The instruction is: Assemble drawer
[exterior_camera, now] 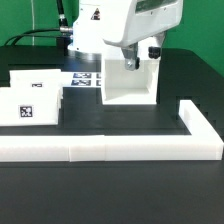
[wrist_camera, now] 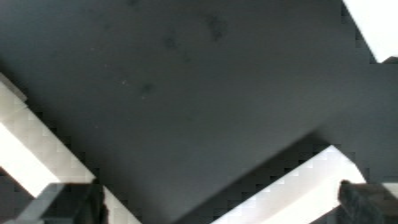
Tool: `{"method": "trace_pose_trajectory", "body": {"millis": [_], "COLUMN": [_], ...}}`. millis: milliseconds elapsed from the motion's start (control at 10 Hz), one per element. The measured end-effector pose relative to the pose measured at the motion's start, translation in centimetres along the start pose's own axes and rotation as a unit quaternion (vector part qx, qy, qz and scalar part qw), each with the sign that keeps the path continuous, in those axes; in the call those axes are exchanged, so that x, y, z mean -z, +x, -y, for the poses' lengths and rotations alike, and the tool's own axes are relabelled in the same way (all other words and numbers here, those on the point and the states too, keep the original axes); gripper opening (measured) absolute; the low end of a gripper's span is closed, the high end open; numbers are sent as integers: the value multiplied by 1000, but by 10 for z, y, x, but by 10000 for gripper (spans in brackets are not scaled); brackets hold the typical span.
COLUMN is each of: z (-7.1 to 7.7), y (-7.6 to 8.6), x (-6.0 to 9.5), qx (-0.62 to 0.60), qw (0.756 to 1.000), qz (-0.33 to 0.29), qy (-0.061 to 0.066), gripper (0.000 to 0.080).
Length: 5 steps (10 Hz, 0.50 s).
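The white cube-like housing (exterior_camera: 130, 85) stands at the table's middle, its open side facing the front. My gripper (exterior_camera: 130, 62) hangs in front of the housing. In the wrist view the gripper (wrist_camera: 214, 208) is open, its two dark fingertips (wrist_camera: 63, 205) wide apart. The short arm of the L-shaped wall (wrist_camera: 294, 180) runs slantwise between them, and another white edge (wrist_camera: 27, 150) shows at the side. Two white trays sit at the exterior view's left, the near one (exterior_camera: 28, 108) and the far one (exterior_camera: 38, 80), each with a square tag.
The long low white L-shaped wall (exterior_camera: 110, 148) runs along the front and turns back at the exterior view's right (exterior_camera: 195, 122). The marker board (exterior_camera: 85, 78) lies flat behind the trays, beside the housing. Black cables trail at the back left.
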State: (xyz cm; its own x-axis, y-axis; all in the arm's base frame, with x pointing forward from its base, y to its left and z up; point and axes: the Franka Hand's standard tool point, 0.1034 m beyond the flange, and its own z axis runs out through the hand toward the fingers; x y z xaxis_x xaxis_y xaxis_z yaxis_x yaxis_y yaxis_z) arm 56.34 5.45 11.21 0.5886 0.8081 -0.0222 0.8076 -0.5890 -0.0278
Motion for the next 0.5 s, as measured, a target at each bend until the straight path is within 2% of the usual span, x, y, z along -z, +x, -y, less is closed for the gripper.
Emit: {"method": "trace_pose_trajectory", "body": {"millis": [500], "z": [0], "y": [0], "x": [0], "qx": [0], "qw": [1000], "qz": [0], "qy": [0], "gripper": [650]}}
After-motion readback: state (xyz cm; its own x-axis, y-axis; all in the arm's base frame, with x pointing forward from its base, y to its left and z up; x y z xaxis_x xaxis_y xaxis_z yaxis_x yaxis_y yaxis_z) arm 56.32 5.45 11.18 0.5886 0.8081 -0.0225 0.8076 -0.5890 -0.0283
